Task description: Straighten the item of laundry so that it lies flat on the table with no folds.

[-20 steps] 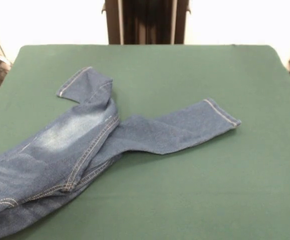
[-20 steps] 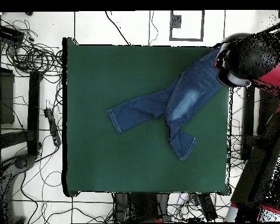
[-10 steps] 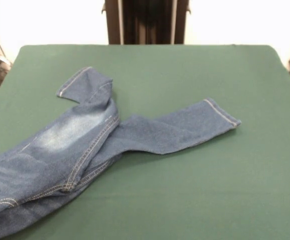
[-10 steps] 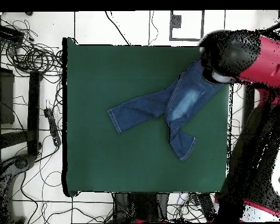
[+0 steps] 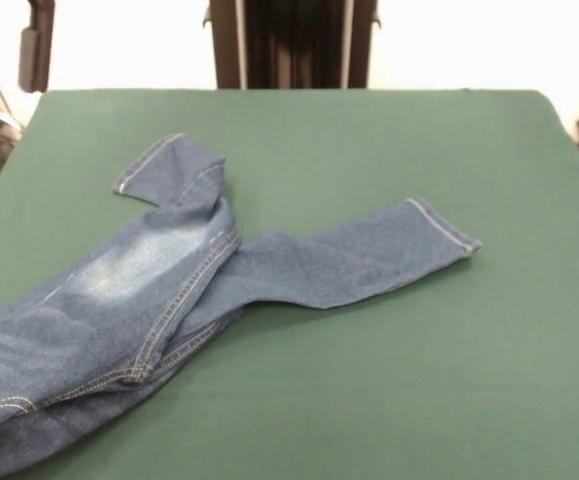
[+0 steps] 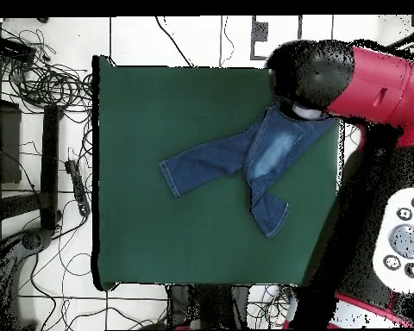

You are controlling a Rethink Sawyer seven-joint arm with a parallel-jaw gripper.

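**Sprawling jeans, legs splayed on the green table**

Lying nearest the front camera, the waist end of the jeans runs off the lower left corner of the front view, its denim rumpled, with tan stitching curving along a seam. A faded whitish patch marks the thigh just beyond that. From there the two legs part: one stretches out to the right, lying fairly flat and ending in a hemmed cuff, while the other reaches farther back, its cuff end bent over with a visible crease. All of it rests on the table, whose green cloth is bare to the right and toward the far edge.

From overhead, the jeans lie in the table's upper right part, with the waist under the red and black arm, which reaches in from the right. The gripper stands open and does not grip the cloth.
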